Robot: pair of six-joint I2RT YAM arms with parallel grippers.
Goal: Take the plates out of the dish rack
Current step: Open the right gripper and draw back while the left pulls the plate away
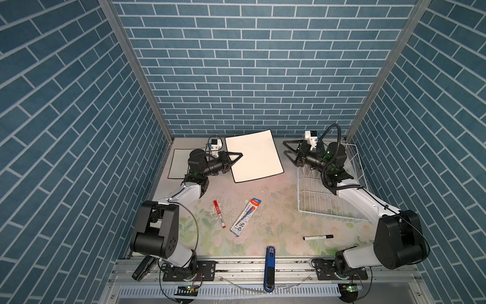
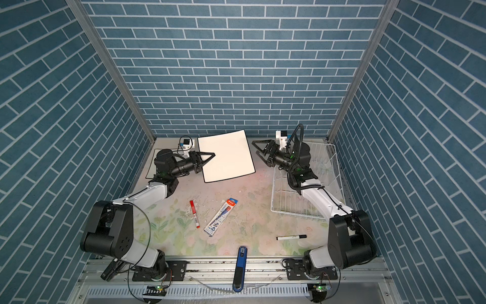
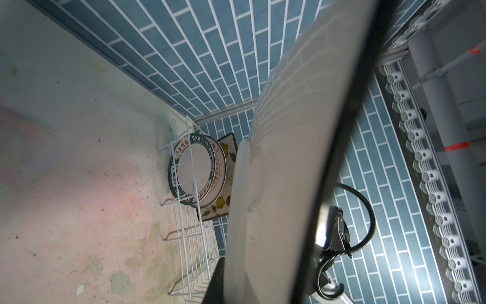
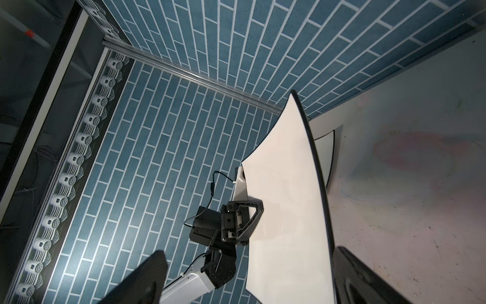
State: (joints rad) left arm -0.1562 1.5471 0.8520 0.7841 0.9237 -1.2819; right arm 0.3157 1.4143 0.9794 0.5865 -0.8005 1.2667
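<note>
My left gripper (image 1: 239,155) (image 2: 213,155) is shut on the edge of a square cream plate (image 1: 253,155) (image 2: 226,155) with a black rim, held tilted above the back middle of the table. The plate (image 3: 289,158) crosses the middle of the left wrist view. My right gripper (image 1: 285,148) (image 2: 254,148) stands open just right of that plate, apart from it, fingers (image 4: 147,276) wide. A second square plate (image 1: 178,163) (image 4: 324,158) lies flat at the back left. The white wire dish rack (image 1: 315,200) (image 3: 189,237) holds upright round lettered plates (image 3: 194,168) and a flowered square plate (image 3: 228,155).
A red marker (image 1: 219,213), a packaged pen (image 1: 246,217) and a black marker (image 1: 318,237) lie on the flowered table top. A blue tool (image 1: 270,268) rests on the front rail. Blue brick walls close in the back and sides.
</note>
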